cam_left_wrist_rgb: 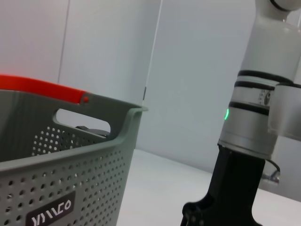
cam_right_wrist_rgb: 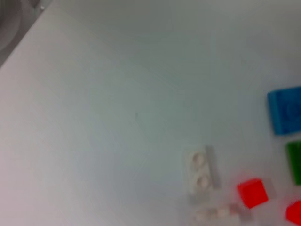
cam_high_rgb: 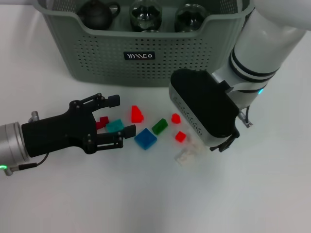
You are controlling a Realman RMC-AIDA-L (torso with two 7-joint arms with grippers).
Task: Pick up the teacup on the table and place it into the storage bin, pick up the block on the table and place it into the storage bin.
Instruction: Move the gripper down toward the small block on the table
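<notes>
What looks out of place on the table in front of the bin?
Nothing is spilled or broken. Small blocks lie scattered loose on the table before the bin, and two pale pieces sit slightly apart.

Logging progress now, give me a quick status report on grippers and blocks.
Left gripper open above teal block. Right gripper above clear blocks. Storage bin behind, partly hidden by right arm.

White table [cam_high_rgb: 146, 204] fills head view; smooth, matte, evenly lit; soft shadows only; pale wall panels [cam_left_wrist_rgb: 108, 52] behind table in left wrist view; thin vertical seams between panels; light cool, diffuse; floor, windows not visible.
</notes>
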